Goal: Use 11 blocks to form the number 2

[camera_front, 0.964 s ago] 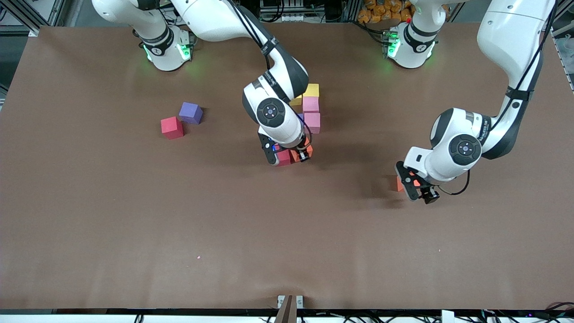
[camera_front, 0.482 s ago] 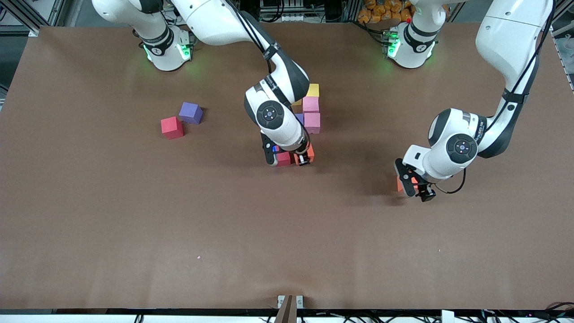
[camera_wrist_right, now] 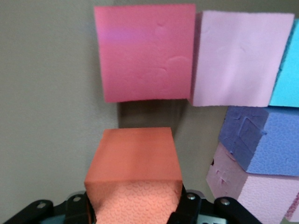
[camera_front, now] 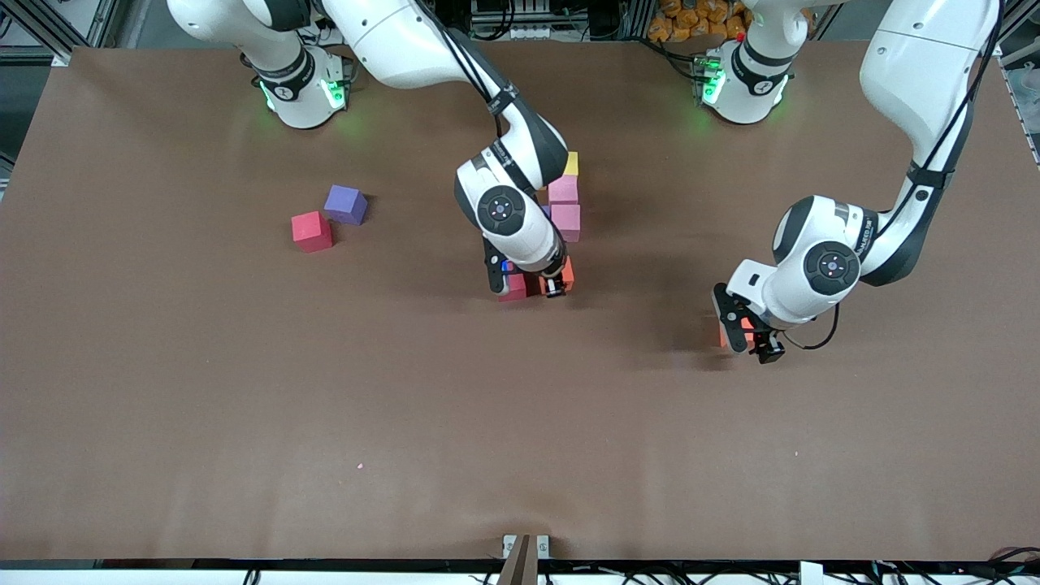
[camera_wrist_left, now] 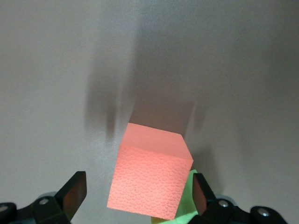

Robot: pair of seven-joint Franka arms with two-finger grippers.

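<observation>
i find the number 2 (camera_front: 561, 219) partly built near the middle of the worktop (camera_front: 244, 422); the right arm covers much of it. in the front view i can make out a yellow block (camera_front: 572, 163) at the end nearest the bases, two pink blocks (camera_front: 565, 205) in a column below it, and a deep pink block (camera_front: 512, 287) at the end nearest the camera. the right wrist view adds a periwinkle block (camera_wrist_right: 261, 147) and the edge of a light blue block (camera_wrist_right: 286, 79). i cannot count the placed pieces exactly.

the right claw (camera_front: 532, 280) is clamped on an orange block (camera_wrist_right: 135, 163), held low just beside the deep pink block; i judge this piece is about to be seated.

the left claw (camera_front: 743, 329) hangs with its fingers spread wide over a second orange block (camera_wrist_left: 152, 179), toward the left arm's end of the worktop, well apart from the figure. nothing is gripped. a sliver of a green cube (camera_wrist_left: 187, 200) shows beside that block.

a red block (camera_front: 311, 231) and a purple block (camera_front: 345, 204) lie touching toward the right arm's end, not yet used.

my judgement: well past halfway, with at least four blocks outstanding.
</observation>
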